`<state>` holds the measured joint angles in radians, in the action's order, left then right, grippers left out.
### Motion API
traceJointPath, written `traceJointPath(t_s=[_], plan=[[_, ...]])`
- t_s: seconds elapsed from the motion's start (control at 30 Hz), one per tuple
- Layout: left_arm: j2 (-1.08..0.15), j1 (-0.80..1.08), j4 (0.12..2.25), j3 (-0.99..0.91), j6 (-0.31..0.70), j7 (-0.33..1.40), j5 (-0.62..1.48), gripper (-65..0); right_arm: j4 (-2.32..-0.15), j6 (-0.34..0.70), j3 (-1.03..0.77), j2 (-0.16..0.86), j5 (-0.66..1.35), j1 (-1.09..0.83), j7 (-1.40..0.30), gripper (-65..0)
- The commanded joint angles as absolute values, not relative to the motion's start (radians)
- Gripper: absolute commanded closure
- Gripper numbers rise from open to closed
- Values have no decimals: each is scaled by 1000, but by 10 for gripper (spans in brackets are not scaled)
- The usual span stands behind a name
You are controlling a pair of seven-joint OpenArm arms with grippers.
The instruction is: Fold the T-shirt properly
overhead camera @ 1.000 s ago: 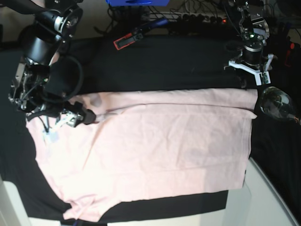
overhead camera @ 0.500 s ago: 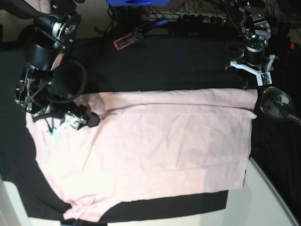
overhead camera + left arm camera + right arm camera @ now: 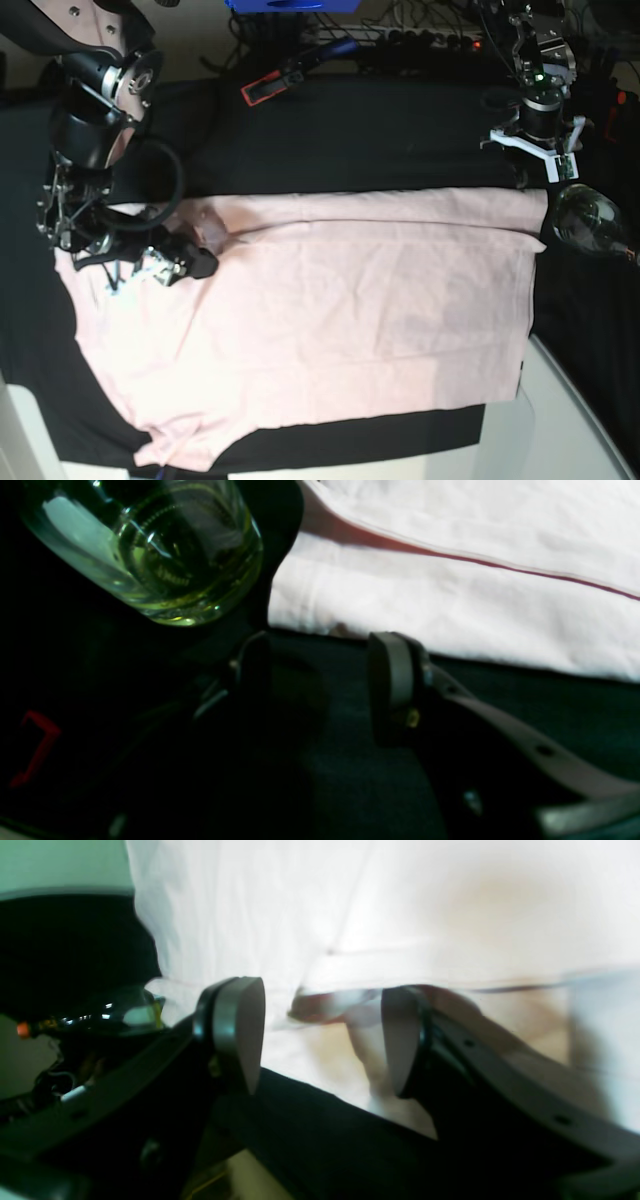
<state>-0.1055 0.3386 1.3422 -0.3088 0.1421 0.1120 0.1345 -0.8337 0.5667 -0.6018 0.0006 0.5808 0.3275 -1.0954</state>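
Observation:
The pale pink T-shirt (image 3: 340, 320) lies spread flat on the black table cloth (image 3: 350, 140), plain side up. My right gripper (image 3: 135, 275) hovers low over its left end, by a sleeve fold. In the right wrist view that gripper (image 3: 320, 1040) is open, with a raised fold of the T-shirt (image 3: 400, 905) between the fingertips, not pinched. My left gripper (image 3: 530, 150) stands over the black cloth just beyond the shirt's far right corner. Seen from the left wrist, it (image 3: 325, 680) is open and empty, and the T-shirt's hem (image 3: 450, 620) lies just ahead.
A clear glass (image 3: 585, 220) lies on its side just right of the shirt's corner, close to the left gripper (image 3: 150, 550). A red and black tool (image 3: 265, 90), cables and a power strip (image 3: 420, 40) line the back edge. The white table edge (image 3: 570, 420) shows at bottom right.
My right arm has shifted slightly down and to the right over the shirt's left end, nudging the fold there. The left arm has stayed still.

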Motion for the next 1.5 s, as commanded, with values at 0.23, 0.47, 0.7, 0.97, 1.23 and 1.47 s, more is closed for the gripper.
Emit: traceJointPath(t_s=[0.23,0.47,0.7,0.97,1.23,1.47], plan=[[-114,340,1356,-314,140,87,139,-301,-840,575,-598,19,605,366,-1047,-340],[-114,340,1356,-314,140,87,139,-301,-840,575,-593,21,604,378,-1041,-306],[-114,340,1356,-314,140,87,139,-301,-840,575,-590,21,602,390,-1029,0],[-114,338,1356,-314,140,87,139,-301,-843,575,-421,48,602,392,-1020,-1],[-114,338,1356,-314,140,87,139,-301,-845,575,-298,64,601,430,-992,-1],[-114,338,1356,-314,140,87,139,-301,-843,487,-162,88,601,469,-928,-1]])
